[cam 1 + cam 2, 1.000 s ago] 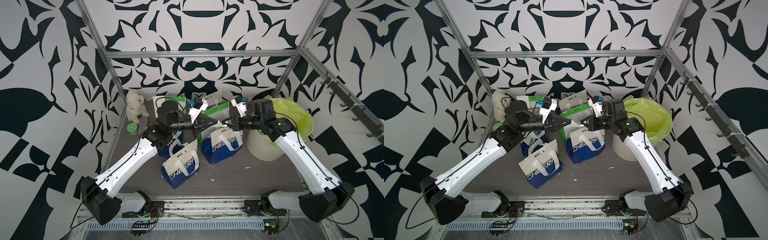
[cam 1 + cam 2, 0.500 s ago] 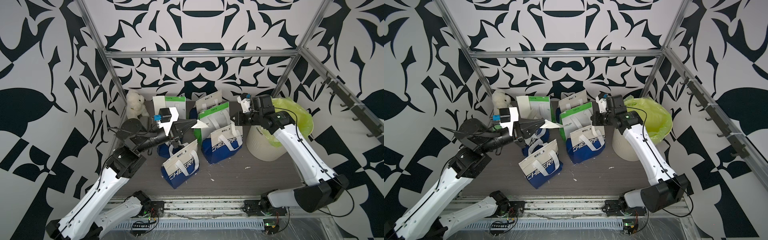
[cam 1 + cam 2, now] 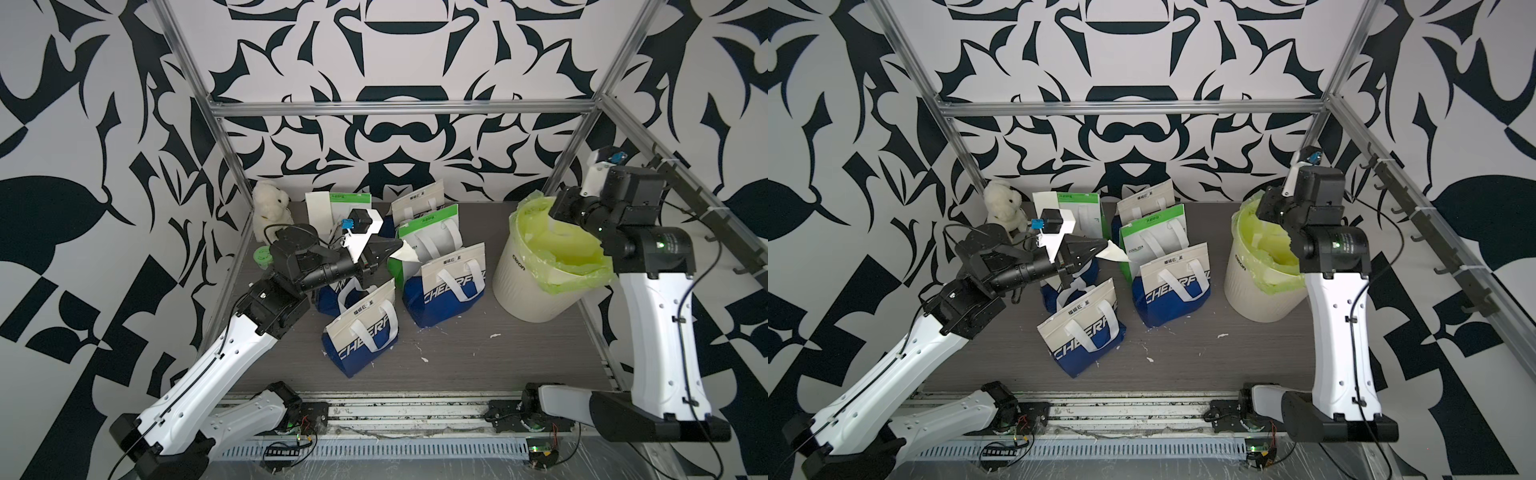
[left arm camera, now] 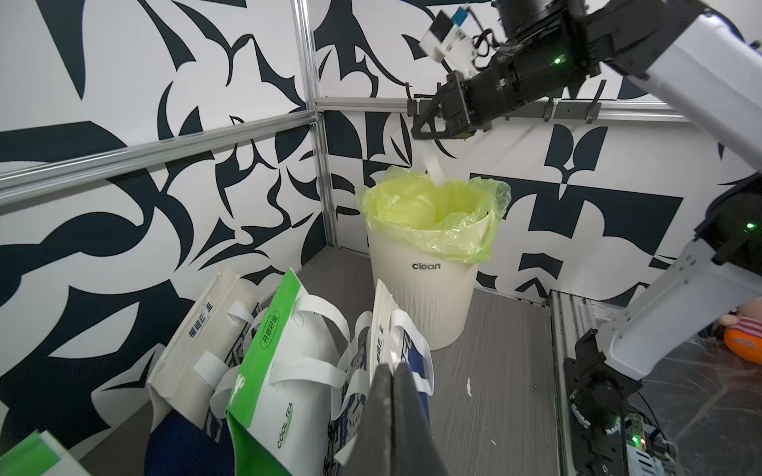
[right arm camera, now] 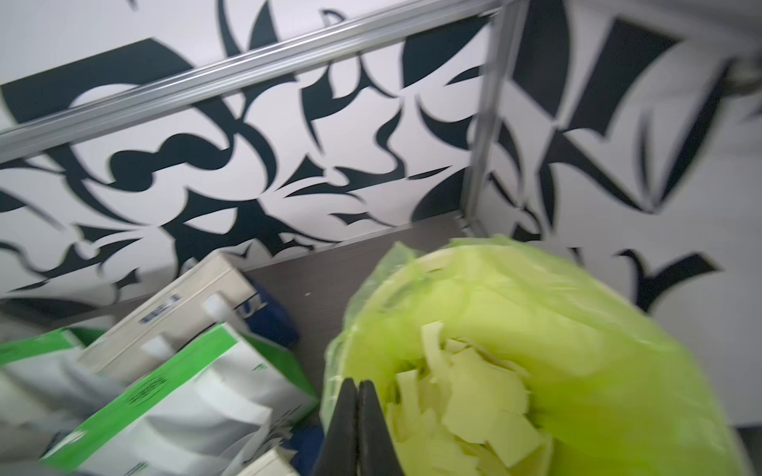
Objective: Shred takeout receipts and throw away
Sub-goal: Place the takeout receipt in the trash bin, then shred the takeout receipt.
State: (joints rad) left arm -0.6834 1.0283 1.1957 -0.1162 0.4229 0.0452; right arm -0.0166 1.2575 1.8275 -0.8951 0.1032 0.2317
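Farthest left of the bin [image 3: 519, 291], a white fuzzy plush toy [image 3: 270, 208] is seated at the back of the grey wood-grain worktop [image 3: 478, 365]. Nearer the bin, the left hand [image 3: 398, 246] is held level. Its black tapered jaws are pressed shut on a receipt piece [image 3: 407, 252], a thin cream-white slip whose ragged, pointed end is turned towards the bin.

Below that hand and just left of the bin, flat-faced bags are crowded together. Some are blue-and-white [image 3: 363, 336] and some green-and-white [image 3: 432, 237], all matte, with soft white strap handles. A few tiny white scraps [image 3: 494, 335] are scattered on the worktop in front of the bin.

The bin itself is round, ribbed and cream-coloured, narrowing towards its base and marked "clean". It is lined with thin, crinkled yellow-green film [image 5: 577, 329] folded over the rim. Flat, irregular paper shreds [image 5: 474, 395] are piled inside the liner.

Directly above the bin's mouth, the right hand [image 4: 419, 132] is angled downward. Its jaws are closed on a receipt strip [image 4: 433, 165], narrow, pale and blurred, which hangs down to the liner's rim.
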